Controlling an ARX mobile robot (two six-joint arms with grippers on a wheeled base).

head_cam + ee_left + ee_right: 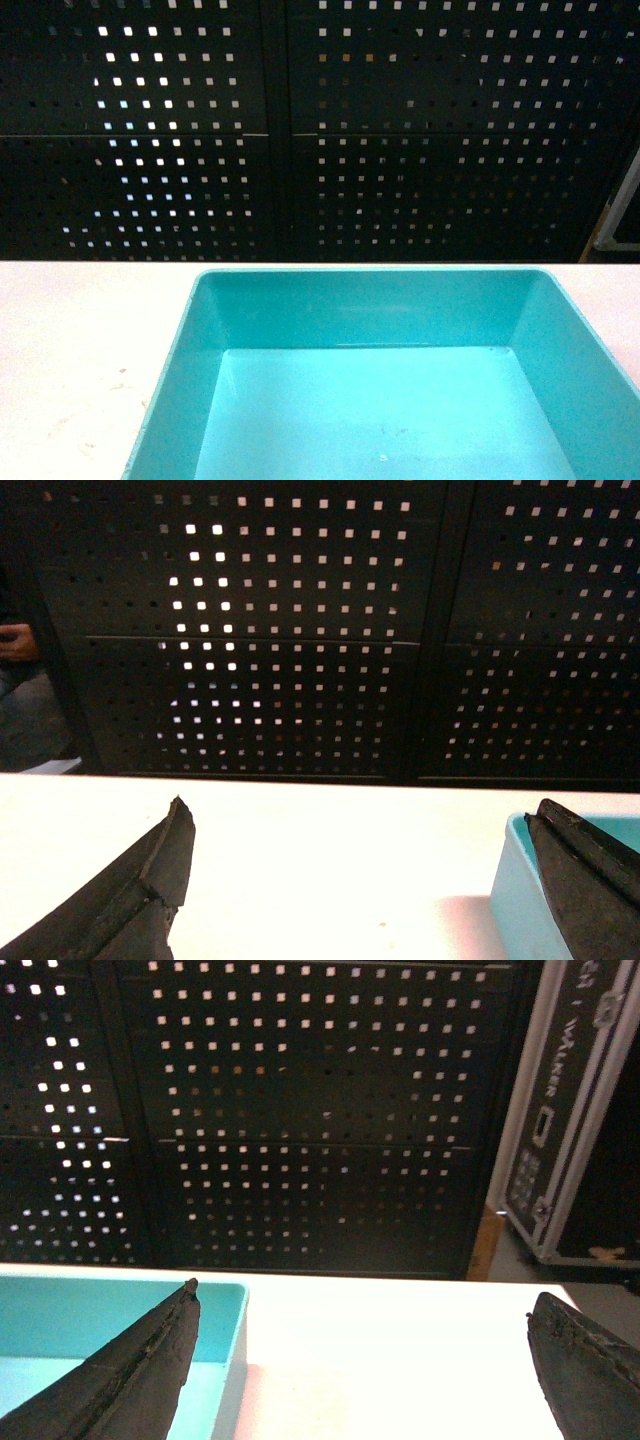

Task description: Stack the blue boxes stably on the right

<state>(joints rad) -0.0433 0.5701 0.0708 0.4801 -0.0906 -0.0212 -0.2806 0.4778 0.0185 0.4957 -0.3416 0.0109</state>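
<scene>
One pale turquoise blue box (380,400) sits open side up on the white table (80,340), filling the lower middle of the head view; it is empty. Neither gripper shows in the head view. My left gripper (362,815) is open, level and well above the table, short of the box: the right finger only overlaps the box's left wall (512,890) in its wrist view. My right gripper (368,1298) is open, level and well above the table, short of the box, with its left finger (140,1370) only overlapping the box in its wrist view.
A black perforated panel (320,130) stands just behind the table's far edge. A flight case (570,1110) stands beyond the table's right end. A metal frame (622,210) shows at the far right, and a person's hand (15,640) at the far left.
</scene>
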